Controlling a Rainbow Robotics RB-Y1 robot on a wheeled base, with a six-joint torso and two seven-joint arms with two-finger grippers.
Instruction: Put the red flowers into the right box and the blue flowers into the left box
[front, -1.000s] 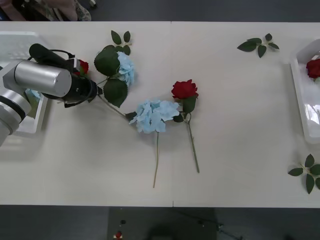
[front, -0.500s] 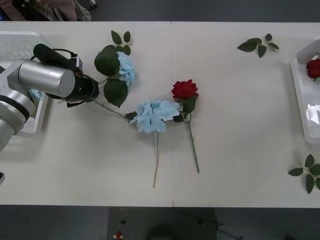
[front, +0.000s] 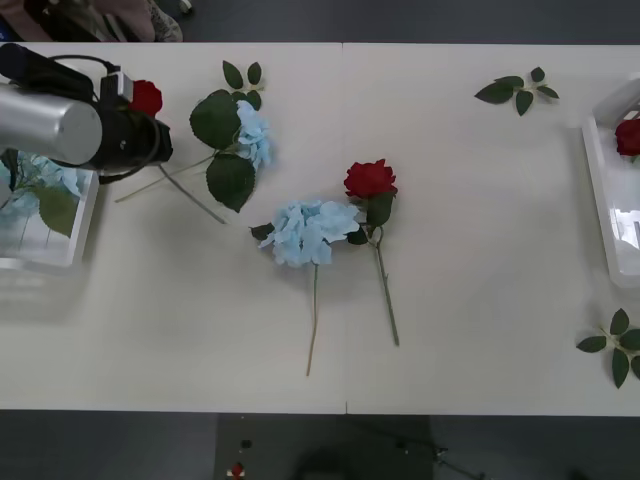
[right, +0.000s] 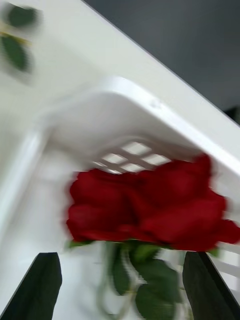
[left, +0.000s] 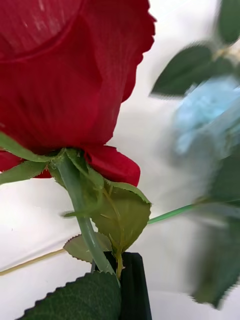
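Observation:
My left gripper is at the table's far left and shut on the stem of a red flower, whose bloom is close above the black finger. Beside it stands the left box, holding blue flowers. Two more blue flowers and a red rose lie on the table. My right gripper hangs open over the right box, above a red rose inside it. That box and its rose are at the right edge.
Loose green leaf sprigs lie at the back left, the back right and the front right. The white table's front edge runs along the bottom, and its right half is mostly bare.
My left arm has risen and drawn back to the left with the red flower, pulling its stem away from the blue flowers. The flowers on the table have stayed put.

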